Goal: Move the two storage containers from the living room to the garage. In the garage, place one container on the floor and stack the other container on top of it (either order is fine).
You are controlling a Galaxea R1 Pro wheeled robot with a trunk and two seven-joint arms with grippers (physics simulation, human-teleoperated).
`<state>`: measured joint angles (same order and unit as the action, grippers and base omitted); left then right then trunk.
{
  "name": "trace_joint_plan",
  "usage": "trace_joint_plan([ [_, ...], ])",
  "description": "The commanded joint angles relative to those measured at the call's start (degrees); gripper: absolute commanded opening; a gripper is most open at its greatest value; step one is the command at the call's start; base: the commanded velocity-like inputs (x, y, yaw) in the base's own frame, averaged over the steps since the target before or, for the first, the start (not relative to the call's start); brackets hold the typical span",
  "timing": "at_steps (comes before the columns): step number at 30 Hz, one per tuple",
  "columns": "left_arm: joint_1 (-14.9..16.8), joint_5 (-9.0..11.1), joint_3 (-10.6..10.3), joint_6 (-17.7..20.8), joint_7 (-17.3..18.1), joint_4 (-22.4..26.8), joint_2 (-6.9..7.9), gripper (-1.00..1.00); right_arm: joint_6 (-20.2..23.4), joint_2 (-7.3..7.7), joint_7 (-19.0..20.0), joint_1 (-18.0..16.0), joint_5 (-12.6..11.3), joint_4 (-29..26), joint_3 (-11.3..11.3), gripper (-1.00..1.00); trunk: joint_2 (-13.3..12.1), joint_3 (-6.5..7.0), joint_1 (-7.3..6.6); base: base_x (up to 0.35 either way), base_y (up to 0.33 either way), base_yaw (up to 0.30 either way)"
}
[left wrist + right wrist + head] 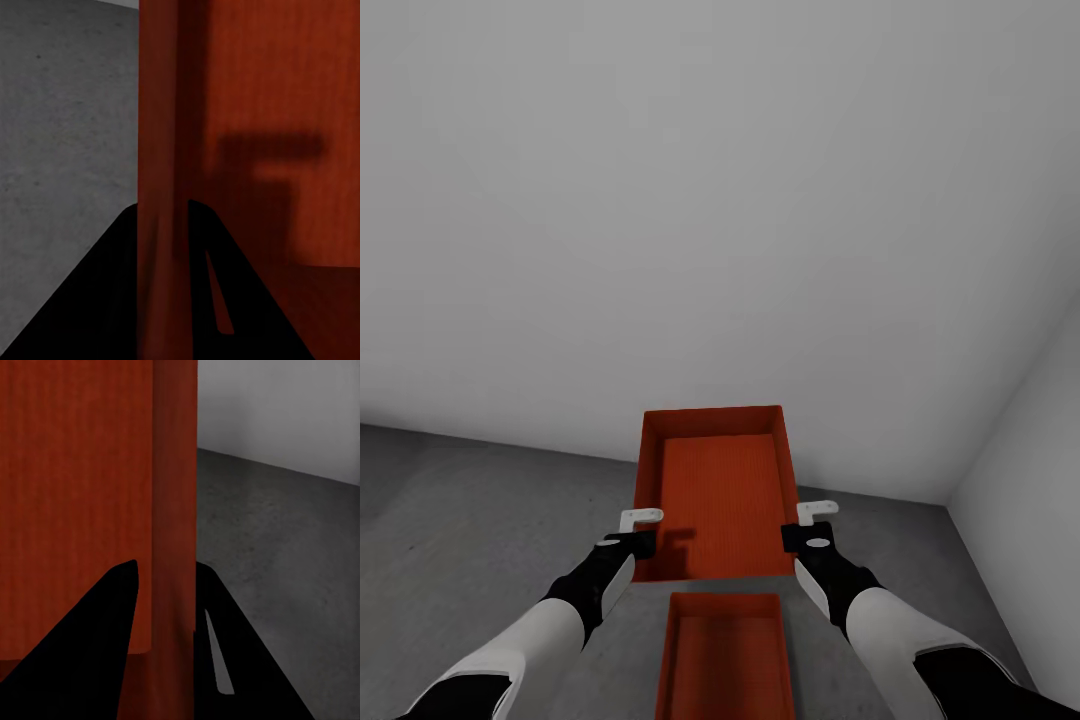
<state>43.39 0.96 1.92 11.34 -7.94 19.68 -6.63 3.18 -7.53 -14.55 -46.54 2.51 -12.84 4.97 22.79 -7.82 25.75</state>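
I hold one red-orange storage container (712,490) up between both arms, its open side facing me. My left gripper (636,542) is shut on its left wall (159,150), and my right gripper (804,536) is shut on its right wall (174,495). In each wrist view the wall runs between the black fingers (112,285) (112,637). The other storage container (728,655) lies lower down, on the dark grey concrete floor (470,520) of the garage, close in front of me. The held box sits higher and farther forward than the lower one, partly over its far end.
A plain pale grey wall (710,200) stands close ahead. A second wall (1035,440) meets it in a corner at the right. Bare concrete stretches to the left of the boxes.
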Motion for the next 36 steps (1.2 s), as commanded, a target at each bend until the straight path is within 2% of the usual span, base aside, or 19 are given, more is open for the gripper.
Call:
trace_joint_plan([
  [1,0.0,-0.6,-0.4,-2.1,-0.3,0.3,1.80,-1.00,0.3,0.45,-0.2,0.0,-0.5,0.2,0.3,-1.00,0.1,-0.12,0.03,0.000,0.000,0.000],
  [36,0.0,-0.6,-0.4,-2.1,-0.3,0.3,1.80,-1.00,0.4,0.46,-0.2,0.0,-0.6,0.2,0.2,-1.00,0.1,-0.12,0.03,0.000,0.000,0.000],
])
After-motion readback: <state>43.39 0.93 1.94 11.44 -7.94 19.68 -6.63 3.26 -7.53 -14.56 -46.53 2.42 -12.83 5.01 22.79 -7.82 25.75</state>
